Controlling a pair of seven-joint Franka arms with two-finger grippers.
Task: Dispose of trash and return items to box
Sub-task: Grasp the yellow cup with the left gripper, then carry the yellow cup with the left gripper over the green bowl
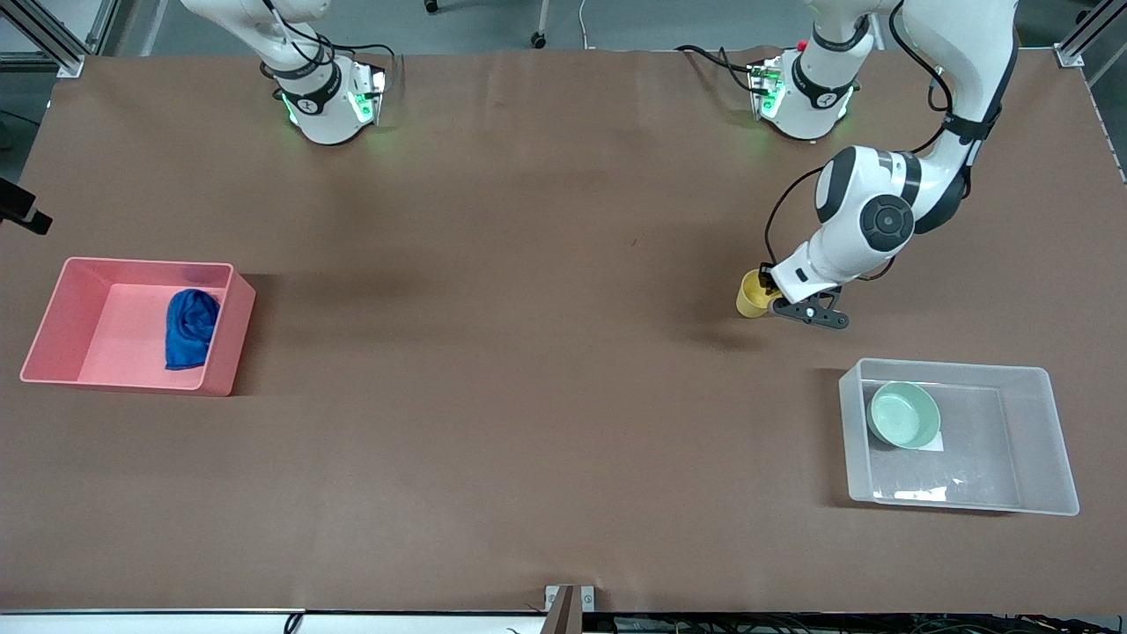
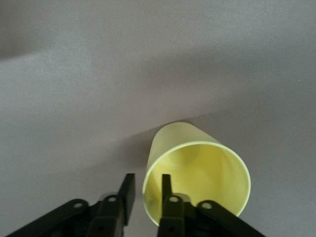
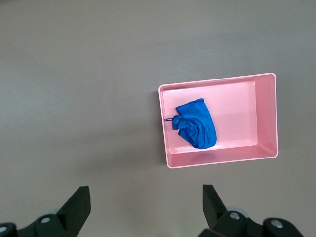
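Front view: left pincer is closing on small yellow plastic cup's rim, cup sitting at 11 o'clock from clear rectangular tub; right pincer is hanging released above pink bin.

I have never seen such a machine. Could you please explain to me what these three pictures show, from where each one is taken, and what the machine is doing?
These are two robot arms bolted along one edge of a brown table. The wide picture comes from a high camera facing them; the other two come from cameras on each arm's wrist. The left end effector has its fingers closing on the wall of a yellow cup, one finger inside and one outside. The right end effector is open, high above a pink bin that holds a blue rag; that arm waits. Toward the left arm's end of the table, nearer the front camera than the cup, a clear tub holds a mint-green bowl.
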